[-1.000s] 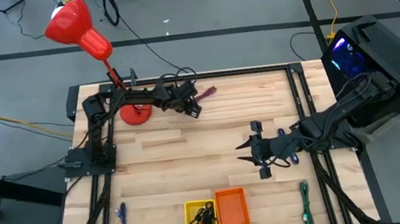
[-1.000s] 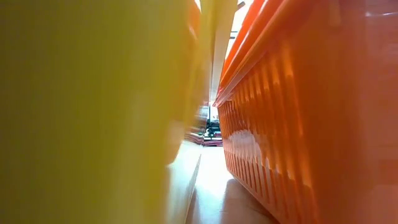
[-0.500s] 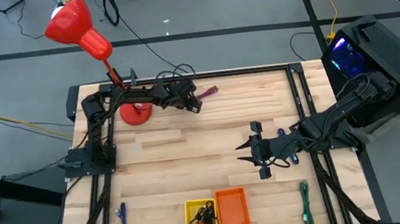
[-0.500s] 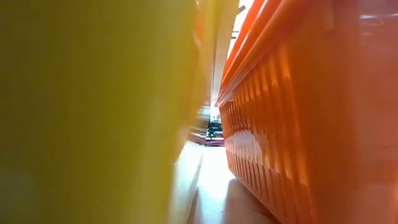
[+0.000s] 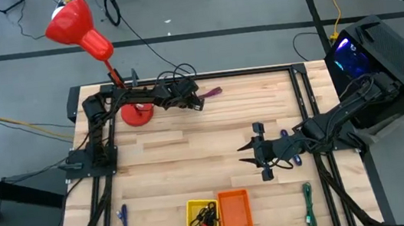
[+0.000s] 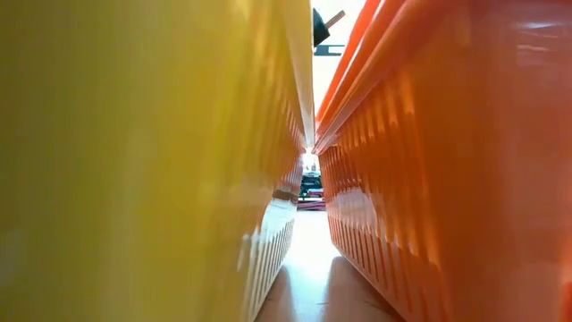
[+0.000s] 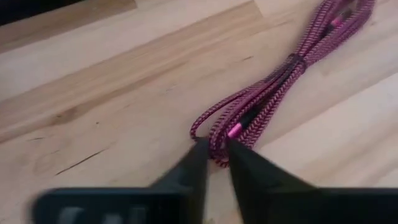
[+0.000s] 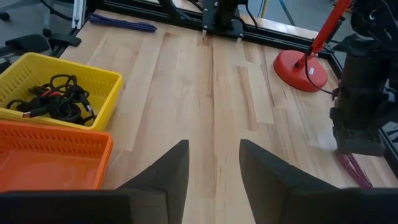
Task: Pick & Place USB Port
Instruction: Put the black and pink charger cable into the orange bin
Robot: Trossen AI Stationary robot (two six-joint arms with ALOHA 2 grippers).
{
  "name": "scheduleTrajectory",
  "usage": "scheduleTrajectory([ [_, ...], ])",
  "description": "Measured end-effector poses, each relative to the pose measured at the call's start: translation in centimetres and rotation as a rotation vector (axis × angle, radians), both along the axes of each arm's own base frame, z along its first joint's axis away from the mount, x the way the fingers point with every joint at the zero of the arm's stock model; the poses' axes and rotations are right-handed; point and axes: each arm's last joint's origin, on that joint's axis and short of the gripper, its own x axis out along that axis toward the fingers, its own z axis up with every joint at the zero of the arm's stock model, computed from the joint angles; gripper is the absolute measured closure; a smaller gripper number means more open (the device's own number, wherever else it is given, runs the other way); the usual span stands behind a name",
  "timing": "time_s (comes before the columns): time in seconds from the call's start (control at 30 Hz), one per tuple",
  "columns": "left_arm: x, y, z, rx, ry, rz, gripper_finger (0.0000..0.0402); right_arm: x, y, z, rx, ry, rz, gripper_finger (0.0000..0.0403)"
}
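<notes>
1. High view: the left pincer (image 5: 195, 100) is at the far edge of the wooden surface (image 5: 190, 145), tips right at the bundled magenta USB cable (image 5: 212, 93) lying near the middle of that far edge. Beside the arm, toward the far left corner, sits the red lamp base (image 5: 137, 115). The right pincer (image 5: 252, 155) hovers over the right half of the surface, fingers partly open, holding nothing. Along the near edge, a yellow bin (image 5: 201, 222) with a tangle of black cables (image 5: 204, 221) touches an orange bin (image 5: 234, 211); a blue cable (image 5: 123, 219) lies near the near left corner and a green cable (image 5: 308, 202) near the near right corner.

2. Low view: we're jammed between the yellow bin's wall (image 6: 134, 161) and the orange bin's wall (image 6: 447, 161); only a sliver of surface shows down the gap.

3. Left wrist view: the two dark fingers (image 7: 186, 174) are nearly together, pinching the looped end of the magenta cable (image 7: 273, 87), which lies flat on the wood.

4. Right wrist view: the fingers (image 8: 165, 177) stand partly open over bare wood. The yellow bin (image 8: 93, 78) and orange bin (image 8: 53, 155) sit off to one side; beyond, the left arm (image 8: 364, 93) stands over the magenta cable (image 8: 356, 167), with the lamp base (image 8: 301, 66) close by.
</notes>
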Motion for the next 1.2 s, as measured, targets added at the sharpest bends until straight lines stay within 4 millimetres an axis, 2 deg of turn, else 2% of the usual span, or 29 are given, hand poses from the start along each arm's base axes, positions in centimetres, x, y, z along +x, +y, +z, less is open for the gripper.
scheduleTrajectory([
  [0.03,0.0,0.0,0.0,-0.004,0.005,-0.003,0.0369,0.0,0.0,0.0,0.000,0.000,0.000,0.0259],
  [0.1,0.0,0.0,-0.2,-0.012,0.006,-0.008,0.0387,0.0,0.0,0.0,0.000,-0.001,0.000,0.0259],
  [0.27,0.0,-0.6,-0.3,-0.035,0.029,-0.027,0.0397,0.0,0.0,0.0,0.000,-0.001,0.001,0.0259],
  [0.53,0.8,-2.8,0.0,-0.037,0.042,-0.079,0.0399,0.0,-0.1,0.0,-0.019,-0.008,-0.027,0.0259],
  [0.63,0.9,-4.2,1.0,-0.029,0.047,-0.112,0.0400,0.0,-0.2,0.0,-0.038,-0.004,-0.050,0.0259],
  [0.73,0.8,-5.7,3.1,0.024,0.042,-0.127,0.0400,-0.1,-0.4,-0.2,-0.067,0.003,-0.088,0.0259],
  [0.9,0.1,-9.5,7.5,0.107,0.015,-0.198,0.0401,-0.2,-1.2,-0.5,-0.094,0.038,-0.161,0.0259],
  [1.03,-0.6,-14.3,10.9,0.164,-0.049,-0.308,0.0401,-0.1,-1.9,-0.7,-0.095,0.059,-0.201,0.0259],
  [1.2,-1.8,-20.3,13.8,0.258,-0.139,-0.396,0.0401,0.2,-2.7,-0.7,-0.107,0.064,-0.216,0.0259],
])
